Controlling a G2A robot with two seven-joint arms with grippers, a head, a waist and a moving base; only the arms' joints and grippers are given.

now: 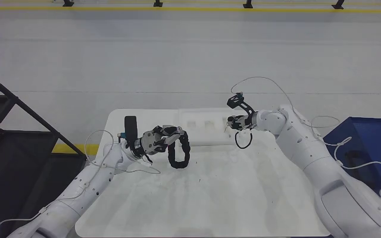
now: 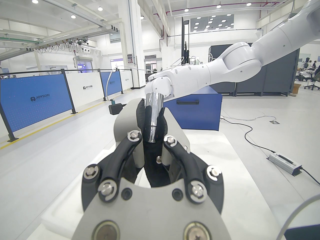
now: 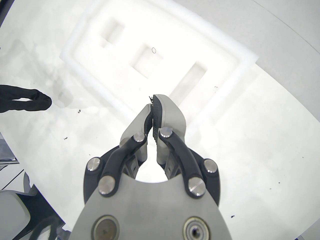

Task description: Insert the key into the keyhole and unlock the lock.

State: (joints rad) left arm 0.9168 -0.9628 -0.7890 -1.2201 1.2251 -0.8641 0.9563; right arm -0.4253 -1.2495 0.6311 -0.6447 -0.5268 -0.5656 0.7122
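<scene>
my left fingers (image 2: 123,123) squeeze the lock (image 2: 153,111) above the counter (image 1: 208,190). my right fingers (image 3: 172,116) are pinched shut over the foam tray (image 3: 220,51).

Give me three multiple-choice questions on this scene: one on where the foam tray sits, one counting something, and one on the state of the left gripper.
1. Where is the foam tray?
A) on the far side of the table
B) on the floor
C) held in a gripper

2. How many recesses does the foam tray have?
A) two
B) three
C) five

3. The left gripper is:
A) open above the table
B) shut on nothing
C) shut on the lock

Answers:
1 A: the top view shows the tray lying along the table's far edge.
2 B: the right wrist view shows three rectangular pockets in the tray.
3 C: the left wrist view shows the fingers clamped on the lock's chrome cylinder and black body.
</scene>
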